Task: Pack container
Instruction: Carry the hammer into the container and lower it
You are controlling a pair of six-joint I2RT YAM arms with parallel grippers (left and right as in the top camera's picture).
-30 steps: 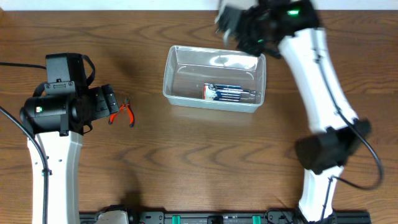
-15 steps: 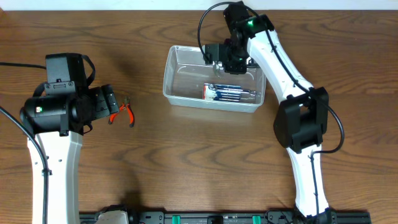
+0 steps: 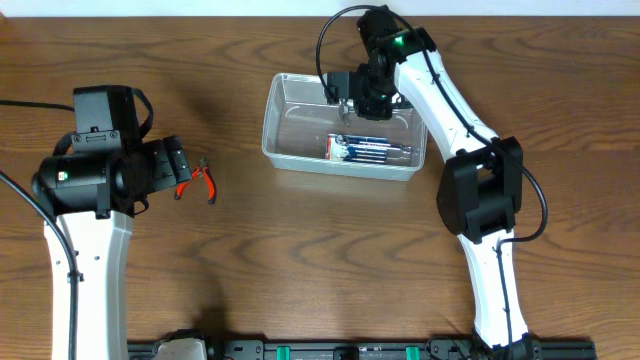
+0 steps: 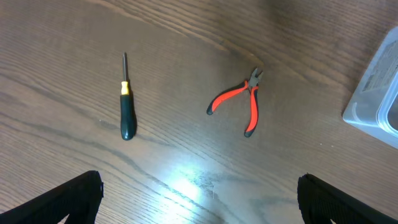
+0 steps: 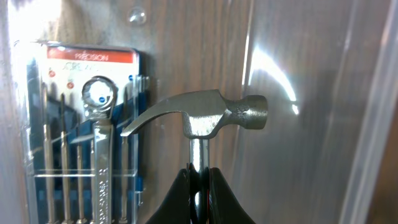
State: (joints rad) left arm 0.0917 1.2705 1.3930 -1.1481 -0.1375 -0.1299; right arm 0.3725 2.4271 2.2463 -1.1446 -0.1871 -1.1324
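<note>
The clear plastic container (image 3: pixel 290 120) stands at the back middle of the table and holds a packaged screwdriver set (image 3: pixel 368 150) with a wrench (image 5: pixel 99 143) lying on it. My right gripper (image 3: pixel 347 98) is over the container's back part, shut on a steel claw hammer (image 5: pixel 202 118) whose head hangs inside the tub. My left gripper (image 4: pixel 199 199) is open and empty above the table, left of the container. Red-handled pliers (image 4: pixel 239 102) and a black-handled screwdriver (image 4: pixel 126 102) lie on the wood beneath it. The pliers also show in the overhead view (image 3: pixel 200 180).
The container's corner (image 4: pixel 379 93) shows at the right edge of the left wrist view. The table's wood surface (image 3: pixel 320 260) stretches in front of the container. The arm bases stand at the front edge.
My right arm has swung in from the back right and brought the hammer down over the container's back part. The left arm has not moved.
</note>
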